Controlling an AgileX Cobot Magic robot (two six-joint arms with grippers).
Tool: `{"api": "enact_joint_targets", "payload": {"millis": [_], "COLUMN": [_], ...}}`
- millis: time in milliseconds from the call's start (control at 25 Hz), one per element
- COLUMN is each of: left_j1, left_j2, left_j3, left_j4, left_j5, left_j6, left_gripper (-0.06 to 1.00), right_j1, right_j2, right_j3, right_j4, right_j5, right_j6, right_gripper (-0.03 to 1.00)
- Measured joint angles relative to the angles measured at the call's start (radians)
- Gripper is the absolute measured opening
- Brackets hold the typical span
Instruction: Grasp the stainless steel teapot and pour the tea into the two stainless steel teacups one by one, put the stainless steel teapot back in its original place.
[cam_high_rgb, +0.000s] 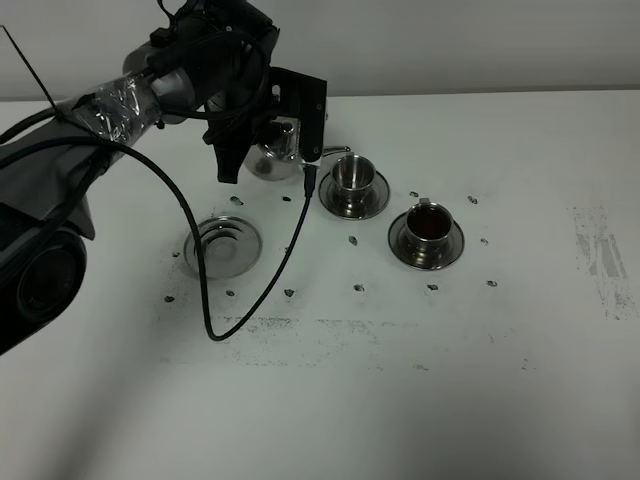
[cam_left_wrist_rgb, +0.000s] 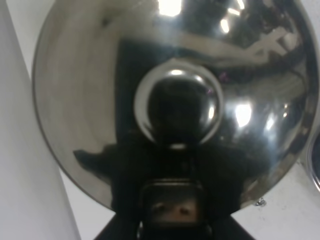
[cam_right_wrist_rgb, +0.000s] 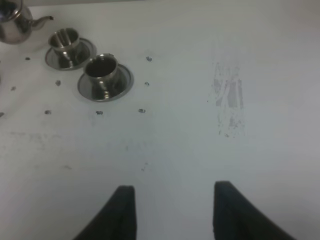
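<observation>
The stainless steel teapot (cam_high_rgb: 268, 160) is off its saucer, beside the far-left teacup (cam_high_rgb: 352, 173), with its thin spout (cam_high_rgb: 336, 150) pointing at that cup's rim. My left gripper (cam_high_rgb: 290, 135) is shut on the teapot from above. The teapot's domed lid and knob (cam_left_wrist_rgb: 177, 107) fill the left wrist view. That cup's inside looks like bare steel. The other teacup (cam_high_rgb: 428, 224) holds dark tea (cam_right_wrist_rgb: 101, 63). Each cup stands on its own saucer. The empty ridged saucer (cam_high_rgb: 222, 245) lies at front left. My right gripper (cam_right_wrist_rgb: 172, 210) is open over bare table, far from the cups.
A black cable (cam_high_rgb: 205, 300) hangs from the left arm and loops over the table, passing the empty saucer. Small dark marks dot the white table (cam_high_rgb: 400, 380) around the saucers. A grey scuffed patch (cam_high_rgb: 600, 255) lies at the right.
</observation>
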Motion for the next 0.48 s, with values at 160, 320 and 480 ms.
{"api": "enact_joint_targets", "payload": {"millis": [160, 320, 480], "left_j1": [-0.011, -0.014, -0.015], "left_j2": [0.000, 0.002, 0.015], "left_j3": [0.000, 0.000, 0.000], "left_j4": [0.027, 0.035, 0.053], "left_j5": [-0.002, -0.002, -0.008], "left_j6": [0.000, 0.016, 0.023], "left_gripper": [0.18, 0.18, 0.18], "right_j1": [0.000, 0.000, 0.000], "right_j2": [0.000, 0.000, 0.000], "right_j3": [0.000, 0.000, 0.000], "right_j4": [0.000, 0.000, 0.000], "right_j5": [0.000, 0.000, 0.000], "right_j6": [0.000, 0.000, 0.000], "right_gripper": [0.35, 0.35, 0.35]}}
